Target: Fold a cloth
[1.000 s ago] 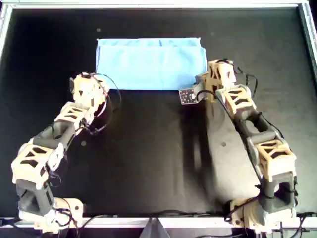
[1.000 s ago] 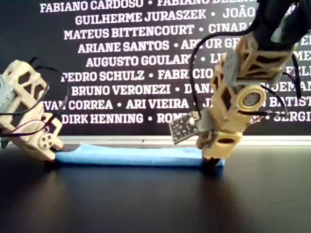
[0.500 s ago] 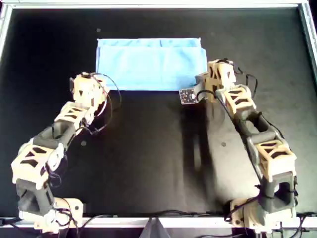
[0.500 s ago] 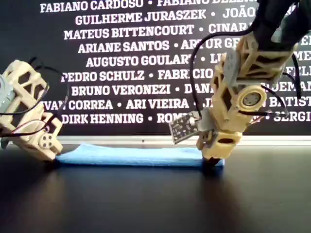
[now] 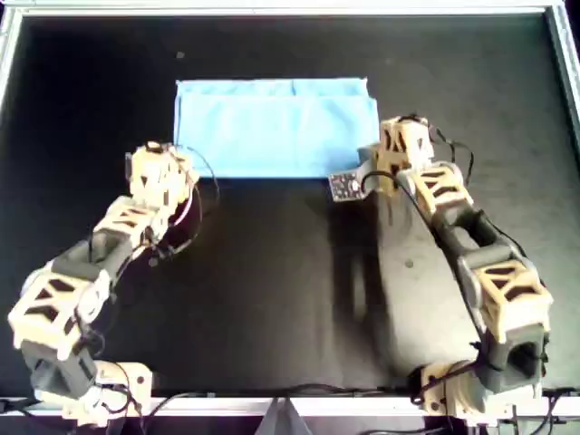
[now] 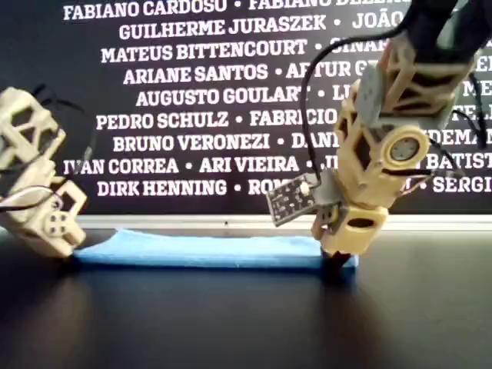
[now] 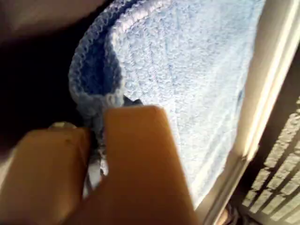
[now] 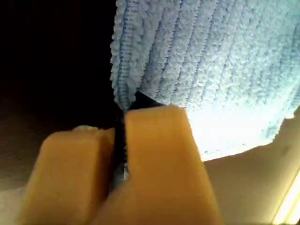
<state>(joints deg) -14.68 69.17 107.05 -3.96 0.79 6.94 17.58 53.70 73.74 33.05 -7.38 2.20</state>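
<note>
The light sky-blue cloth [image 5: 276, 127] lies flat as a folded rectangle on the black mat, toward the far side; it also shows in the exterior view [image 6: 207, 250]. My first gripper [image 5: 374, 169] is shut on the cloth's near corner at the overhead view's right, low on the mat [image 6: 338, 257]. The first wrist view shows its jaws [image 7: 96, 122] pinching the layered corner of the cloth [image 7: 197, 70]. My second gripper [image 5: 174, 170] is shut on the near corner at the overhead view's left [image 6: 71, 255]. The second wrist view shows its jaws [image 8: 119, 117] closed on the cloth [image 8: 211, 61].
A metal rail [image 5: 272, 9] frames the black mat [image 5: 272, 290]. A dark banner with white names [image 6: 192, 100] stands behind the far rail. A small circuit board [image 5: 344, 184] sticks out from the first arm beside the cloth's near edge.
Both grippers have drawn back a little toward the near side. The cloth has slid the same way with them, still flat. In the exterior view the second arm has shifted left.
</note>
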